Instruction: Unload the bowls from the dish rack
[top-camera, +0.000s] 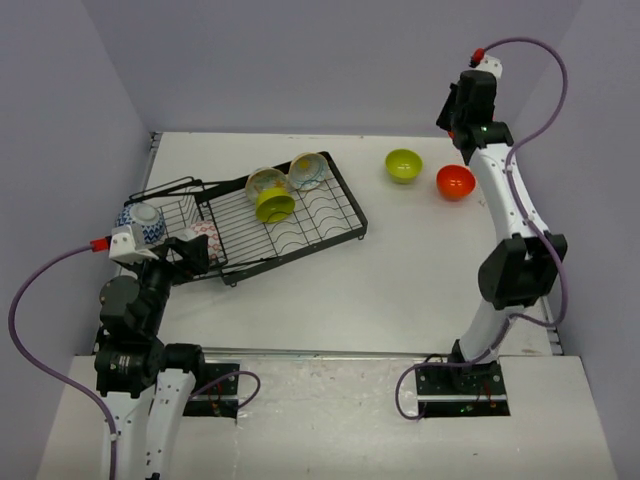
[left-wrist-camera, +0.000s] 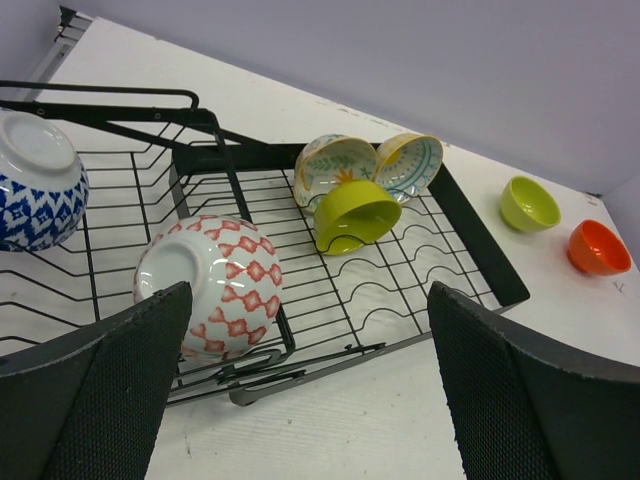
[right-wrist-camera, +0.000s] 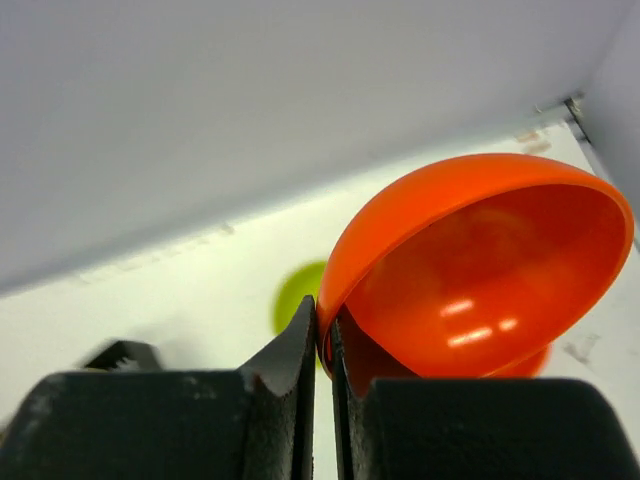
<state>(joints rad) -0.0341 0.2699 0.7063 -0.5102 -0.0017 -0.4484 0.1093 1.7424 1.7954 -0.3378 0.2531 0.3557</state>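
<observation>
Spread wide, the left gripper (left-wrist-camera: 310, 300) faces the upturned red-and-white patterned bowl (left-wrist-camera: 210, 285), probably its next pick. The black wire dish rack (left-wrist-camera: 480, 240) holds five: that one, one blue-and-white bowl (left-wrist-camera: 35, 185), one lime green bowl (left-wrist-camera: 355, 213), and two cream teal-rimmed bowls (left-wrist-camera: 335, 165) leaning in its slots. Beyond, a second lime bowl (left-wrist-camera: 529, 203) sits unloaded on the white table (top-camera: 400, 290). The right gripper (right-wrist-camera: 322, 350) pinches one of two orange-red bowls (right-wrist-camera: 470, 270) by its rim.

white table (top-camera: 420, 300), plain lavender walls (top-camera: 300, 60) around
</observation>
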